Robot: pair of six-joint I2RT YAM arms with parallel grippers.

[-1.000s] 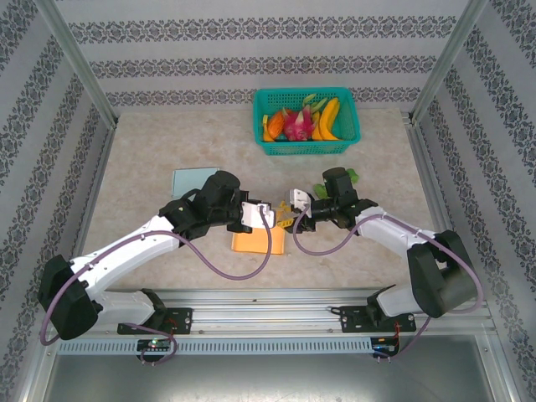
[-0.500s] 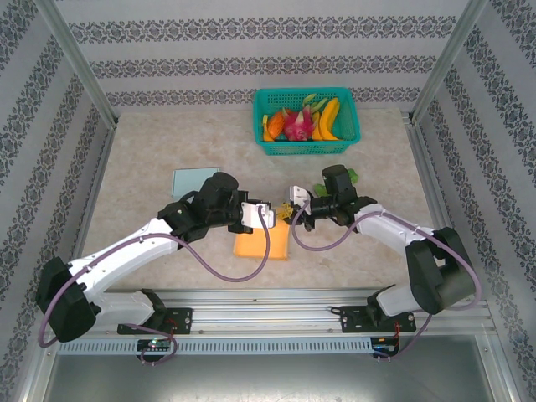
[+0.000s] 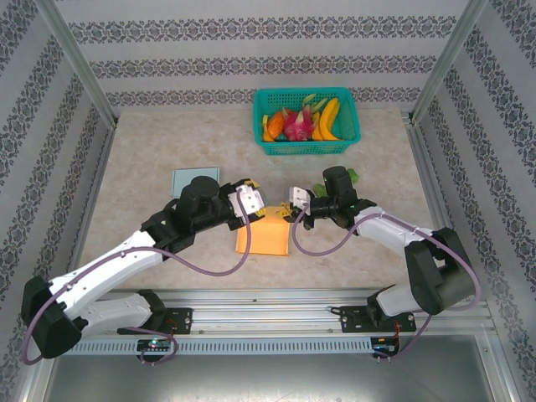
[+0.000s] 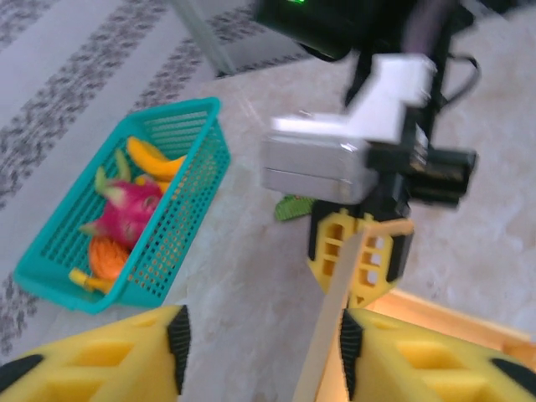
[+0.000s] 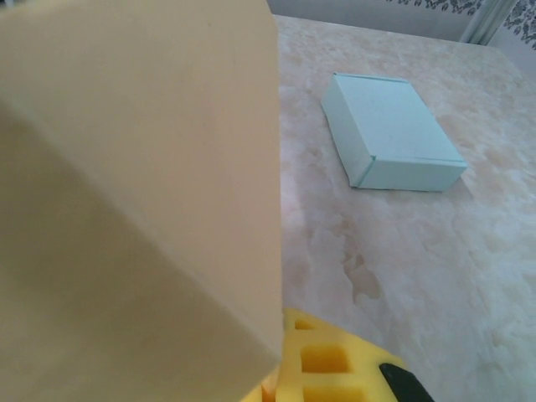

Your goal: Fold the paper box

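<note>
Orange paper box (image 3: 264,238), flap now clamped by right pincer (image 3: 288,215) alone (left pincer (image 3: 258,204) newly released, drawn back)

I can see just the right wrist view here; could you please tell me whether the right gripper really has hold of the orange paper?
Observer: Yes. In the left wrist view, the right gripper is shut on a raised flap of the orange paper box.
Operator: Thank you. What is the left gripper doing?
Observer: The left gripper is open, with that flap's edge standing between its fingers.
Operator: Is there anything farther back on the table?
Observer: A teal basket of fruit sits at the far side of the table, apart from both arms.
</note>
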